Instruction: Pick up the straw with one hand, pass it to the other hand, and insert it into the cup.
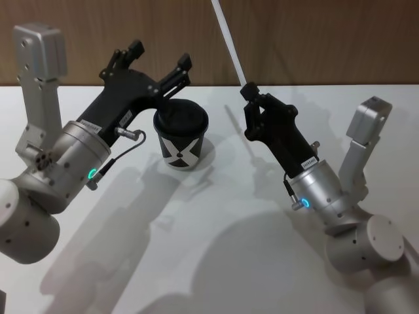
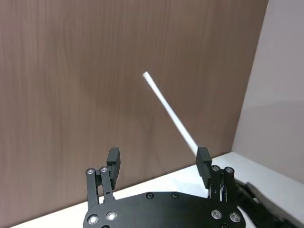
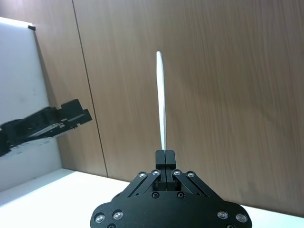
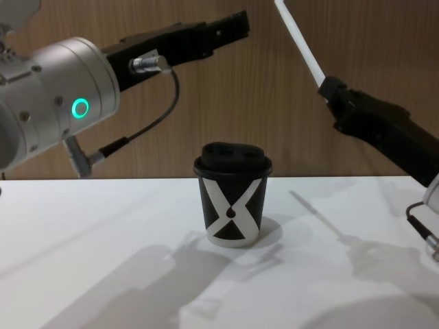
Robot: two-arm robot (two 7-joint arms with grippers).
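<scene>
The thin white straw point(image 1: 229, 42) stands tilted in the air, its lower end pinched in my right gripper point(image 1: 249, 89), which is shut on it. The right wrist view shows the straw point(image 3: 161, 99) rising from the closed fingertips point(image 3: 165, 156). The black cup point(image 1: 181, 140) with a white X and domed lid stands upright on the white table point(image 1: 216, 255). My left gripper point(image 1: 160, 55) hovers open above and behind the cup, left of the straw, holding nothing. In the left wrist view the straw point(image 2: 170, 112) runs just beyond one of its fingertips point(image 2: 203, 161).
A wooden wall point(image 1: 314, 39) backs the table. In the chest view the cup point(image 4: 232, 195) stands mid-table, the left gripper point(image 4: 230, 24) high above it, the right gripper point(image 4: 328, 88) with the straw point(image 4: 300, 44) to the right.
</scene>
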